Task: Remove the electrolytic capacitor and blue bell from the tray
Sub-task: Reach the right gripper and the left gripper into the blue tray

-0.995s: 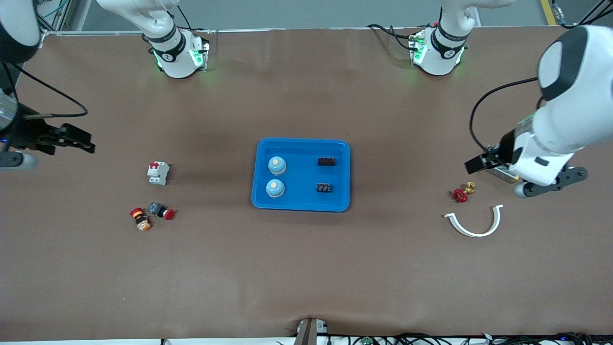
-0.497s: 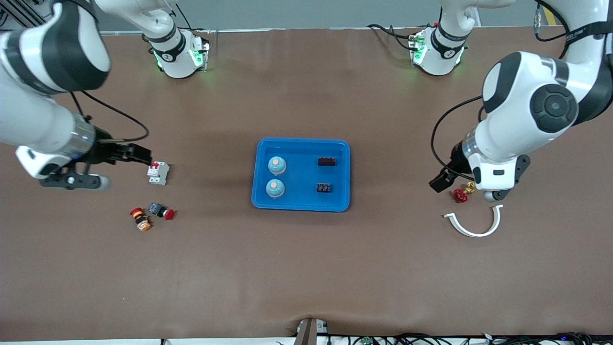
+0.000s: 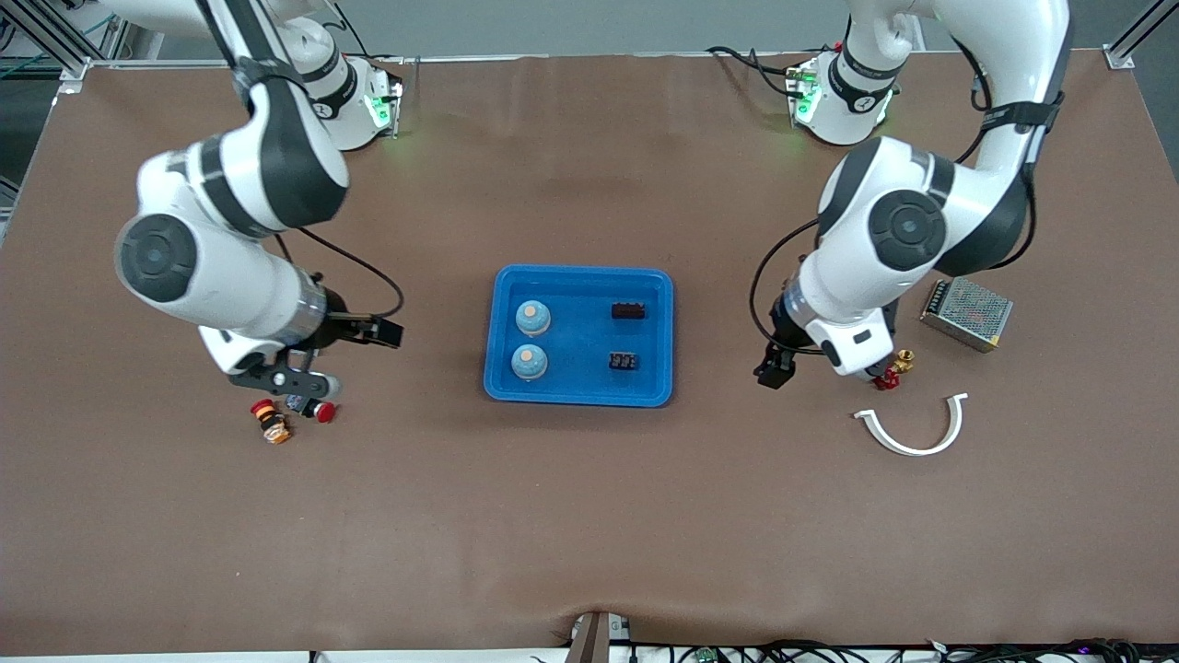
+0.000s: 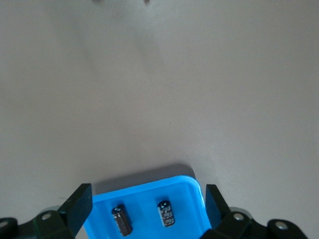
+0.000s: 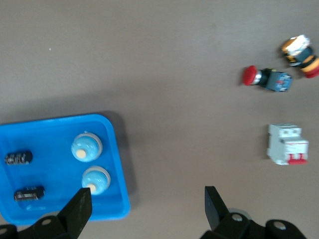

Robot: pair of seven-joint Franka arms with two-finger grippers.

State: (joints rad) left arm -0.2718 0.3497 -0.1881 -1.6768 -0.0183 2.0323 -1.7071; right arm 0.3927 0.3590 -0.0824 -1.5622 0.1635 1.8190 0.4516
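A blue tray (image 3: 580,273) sits mid-table. In it stand two blue bells (image 3: 532,318) (image 3: 529,362) toward the right arm's end, and two dark capacitors (image 3: 628,311) (image 3: 624,361) lie toward the left arm's end. My right gripper (image 3: 385,332) hangs open and empty over the table beside the tray. In the right wrist view the bells (image 5: 86,146) (image 5: 95,180) and the tray (image 5: 50,169) lie ahead of that gripper (image 5: 147,204). My left gripper (image 3: 772,373) is open and empty beside the tray's other end. The left wrist view shows the capacitors (image 4: 121,220) (image 4: 166,213) between its fingers (image 4: 79,206).
Two emergency-stop buttons (image 3: 318,410) (image 3: 270,422) lie under the right arm, and a white circuit breaker (image 5: 285,144) shows in the right wrist view. Toward the left arm's end are a red valve (image 3: 886,376), a white curved piece (image 3: 912,428) and a metal mesh box (image 3: 965,313).
Both arms have swung in from the table's ends toward the tray. Both grippers stay open and empty. The right arm now covers the circuit breaker in the front view.
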